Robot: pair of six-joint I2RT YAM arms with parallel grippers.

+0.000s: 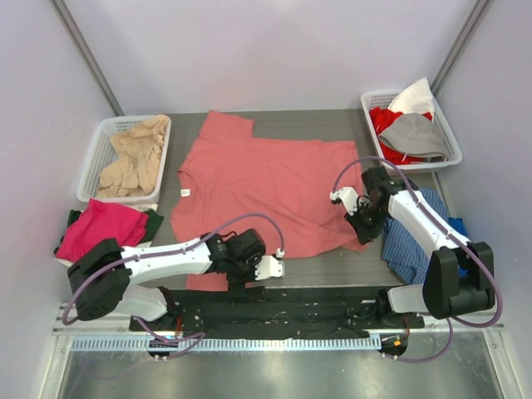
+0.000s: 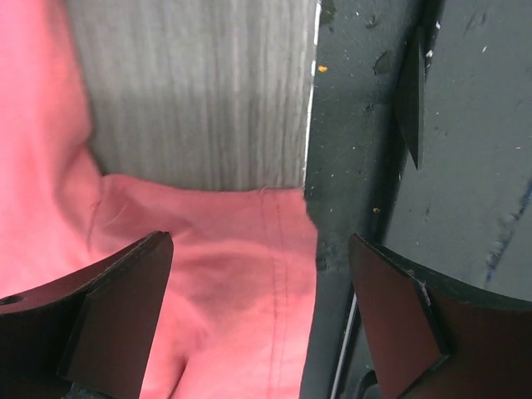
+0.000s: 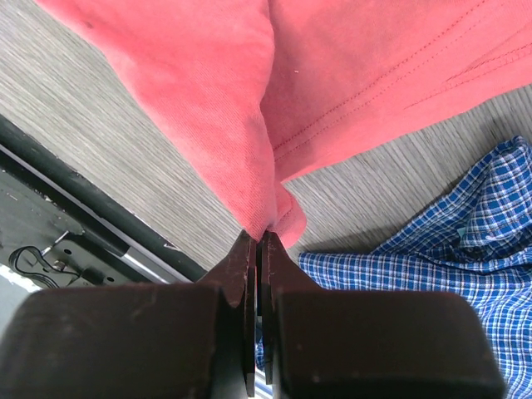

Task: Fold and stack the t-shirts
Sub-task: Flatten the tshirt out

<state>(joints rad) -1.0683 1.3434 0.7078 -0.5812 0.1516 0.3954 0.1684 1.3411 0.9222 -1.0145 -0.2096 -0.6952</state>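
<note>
A salmon-red t-shirt (image 1: pixel 266 187) lies spread flat in the middle of the table, neck to the left. My left gripper (image 1: pixel 243 276) hovers open over the end of its near sleeve. In the left wrist view the sleeve (image 2: pixel 237 283) lies between the wide-apart fingers (image 2: pixel 116 324) of the left gripper (image 2: pixel 262 324), untouched. My right gripper (image 1: pixel 363 218) is shut on the shirt's near right corner. In the right wrist view the cloth (image 3: pixel 249 125) rises bunched into the right gripper (image 3: pixel 262 237).
A white basket (image 1: pixel 98 150) at back left holds a beige shirt (image 1: pixel 137 154). Another basket (image 1: pixel 378 104) at back right holds red, grey and white clothes. A magenta-pink shirt (image 1: pixel 100 229) lies at left. A blue checked cloth (image 1: pixel 411 241) (image 3: pixel 432 241) lies under the right arm. A black rail (image 1: pixel 274 312) runs along the near edge.
</note>
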